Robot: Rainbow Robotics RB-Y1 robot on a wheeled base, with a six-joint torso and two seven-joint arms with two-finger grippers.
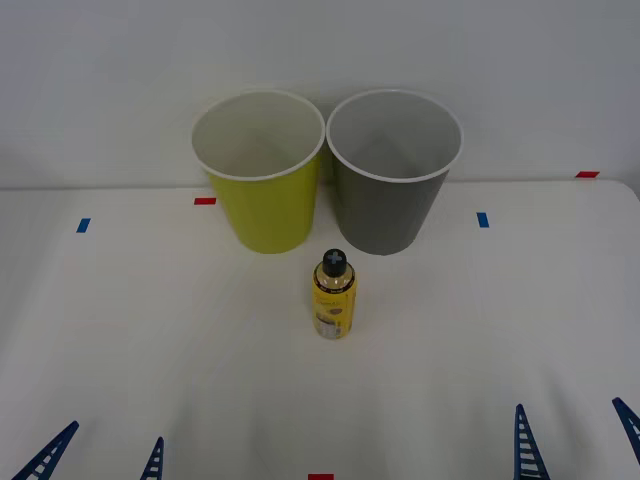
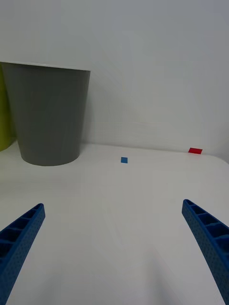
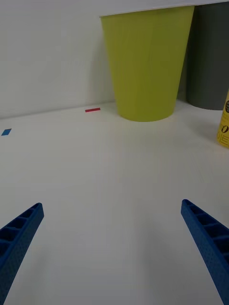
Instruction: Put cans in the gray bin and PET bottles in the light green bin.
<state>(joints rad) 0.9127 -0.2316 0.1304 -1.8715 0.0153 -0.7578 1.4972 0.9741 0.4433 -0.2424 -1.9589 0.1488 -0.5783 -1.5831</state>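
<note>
A small PET bottle (image 1: 334,294) of yellow liquid with a black cap stands upright on the white table, just in front of the two bins. The light green bin (image 1: 262,172) is at the back, left of centre, and the gray bin (image 1: 392,173) touches its right side. Both bins look empty. My left gripper (image 1: 100,458) is open at the near left edge. My right gripper (image 1: 575,437) is open at the near right edge. The left wrist view has the light green bin (image 3: 145,66) ahead and the bottle's (image 3: 224,125) edge beside it. The gray bin (image 2: 50,114) stands ahead in the right wrist view.
Small blue tape marks (image 1: 83,225) (image 1: 483,219) and red tape marks (image 1: 205,201) (image 1: 587,174) lie on the table (image 1: 150,340). A plain wall rises right behind the bins. Open table surface lies between both grippers and the bottle.
</note>
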